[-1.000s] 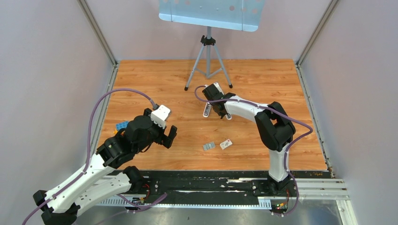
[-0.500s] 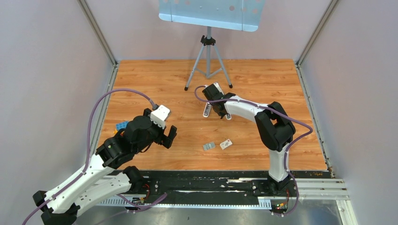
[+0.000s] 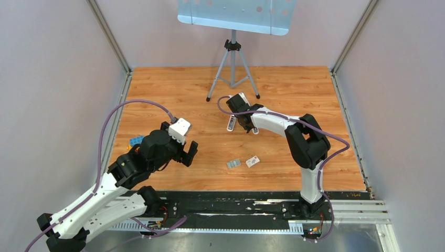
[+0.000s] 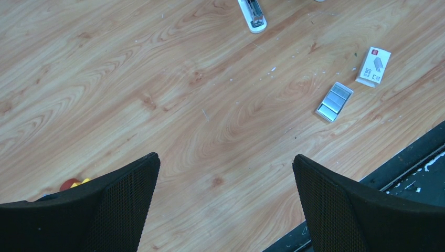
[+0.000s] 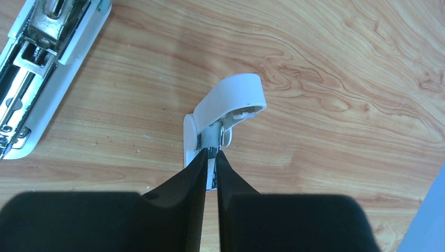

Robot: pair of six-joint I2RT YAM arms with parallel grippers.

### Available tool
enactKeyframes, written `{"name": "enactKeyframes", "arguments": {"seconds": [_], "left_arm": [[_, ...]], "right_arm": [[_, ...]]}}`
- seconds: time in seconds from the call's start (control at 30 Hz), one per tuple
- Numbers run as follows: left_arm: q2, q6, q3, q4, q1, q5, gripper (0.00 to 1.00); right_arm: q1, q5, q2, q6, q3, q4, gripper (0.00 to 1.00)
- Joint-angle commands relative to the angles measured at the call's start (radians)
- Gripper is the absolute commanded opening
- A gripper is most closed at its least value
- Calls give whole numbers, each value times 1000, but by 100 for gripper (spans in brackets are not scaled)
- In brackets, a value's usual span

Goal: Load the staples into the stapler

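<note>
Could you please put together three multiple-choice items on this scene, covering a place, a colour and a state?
1. In the top view, where do the staples lie?
A. Just left of the white carton, on the table
B. On top of the white carton
C. Between the left hand's fingers

2. What colour is the mark on the white carton?
A. Green
B. Red
C. Blue

3. How does the left hand stand?
A. Shut on the staples
B. Shut on the stapler
C. Wide open and empty

Answers:
1 A: the staples sit on the wood beside the white carton.
2 B: the left wrist view shows a red mark at one corner of the carton.
3 C: the left hand has its fingers spread with only bare table between them; the stapler lies far off.
</note>
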Motion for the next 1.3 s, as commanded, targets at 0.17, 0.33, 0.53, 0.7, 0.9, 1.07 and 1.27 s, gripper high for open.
{"name": "enactKeyframes", "arguments": {"seconds": [0.17,0.33,0.53,0.7,0.9,1.07,1.27], "left_arm": [[-1,16,-7,22,-3,2,100],[-1,16,-7,20,-3,2,100],[-1,16,-6,21,-3,2,100],[-1,16,-7,20,-3,1,100],[-2,15,-7,18,-2,2,100],[-3,15,-7,18,-3,3,100],[-9,13,-7,18,-3,4,100]], "right_arm": [[2,7,39,7,-7,-19,13],[1,10,45,11,-14,-15,13],[0,15,39,14,-20,-12,11],[0,17,25,9,-21,-11,9],[2,25,1,9,-27,-14,8],[5,34,-20,4,-25,-23,8],[9,53,-44,-3,-17,-41,8]]}}
